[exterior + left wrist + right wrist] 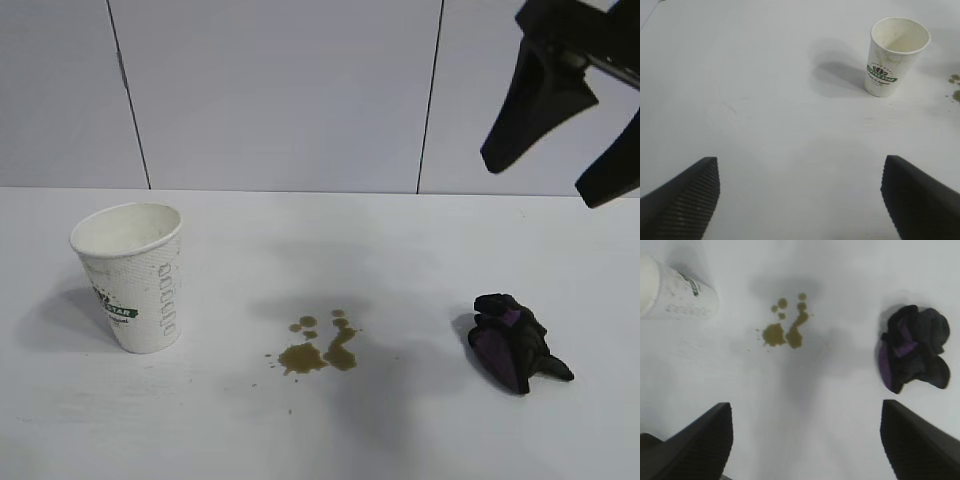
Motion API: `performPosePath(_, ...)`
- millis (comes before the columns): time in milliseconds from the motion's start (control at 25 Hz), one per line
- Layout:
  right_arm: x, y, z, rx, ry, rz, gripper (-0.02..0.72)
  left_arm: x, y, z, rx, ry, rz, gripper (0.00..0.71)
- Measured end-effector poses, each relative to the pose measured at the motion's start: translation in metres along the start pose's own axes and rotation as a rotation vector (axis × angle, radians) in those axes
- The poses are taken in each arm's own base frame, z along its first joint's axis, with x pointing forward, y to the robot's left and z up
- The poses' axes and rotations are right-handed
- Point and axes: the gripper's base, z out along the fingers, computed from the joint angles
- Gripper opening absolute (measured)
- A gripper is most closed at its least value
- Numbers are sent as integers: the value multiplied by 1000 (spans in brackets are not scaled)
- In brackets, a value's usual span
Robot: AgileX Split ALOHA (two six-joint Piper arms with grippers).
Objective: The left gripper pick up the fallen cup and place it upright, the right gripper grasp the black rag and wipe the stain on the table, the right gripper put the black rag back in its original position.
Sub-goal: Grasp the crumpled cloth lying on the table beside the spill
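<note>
exterior view shows the right gripper (pixel 560 165) high in the air at the upper right, above the far right part of the table (pixel 300 440). its two black fingers stand wide apart and hold nothing; nothing touches them. the black rag (pixel 515 340) lies well below it, near the right edge of the tabletop, a lumpy black cloth with purple patches and a pointed tail toward the right.

the cup (pixel 135 280) stands upright near the left edge, mouth open to the top, white with a dotted pattern and a green logo band. nothing holds it. the stain (pixel 318 348) is between cup and rag, about in the middle of the tabletop: some brown blotches with small drops around, apart from both things.

left wrist view shows what the exterior view does not: the left gripper (pixel 800 200), its ribbed fingers (pixel 687 200) spread very wide over bare tabletop, empty, with the cup (pixel 892 57) well apart from it. one can see into the cup; the inside wall looks a little soiled.

right wrist view shows the right gripper (pixel 805 445) from its own side, fingers wide, and beyond them the stain (pixel 785 325), the black rag (pixel 912 350) and a part of the cup (pixel 677 292).
</note>
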Motion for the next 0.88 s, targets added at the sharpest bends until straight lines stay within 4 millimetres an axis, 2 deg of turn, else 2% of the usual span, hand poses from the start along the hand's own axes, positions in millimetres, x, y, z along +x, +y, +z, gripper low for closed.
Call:
performPosePath(200,-6,-21,43,108,83,-16,556,0,0,0,4,0,1,632)
performPosePath(480,-9,-40,104,139,142,21,556,0,0,0,4,0,0,632)
performPosePath(600,-8,-45,120,148,149,28,556,0,0,0,4,0,0,632)
performPosePath(880,-7,-53,144,161,153,38,556,0,0,0,4,0,0,632)
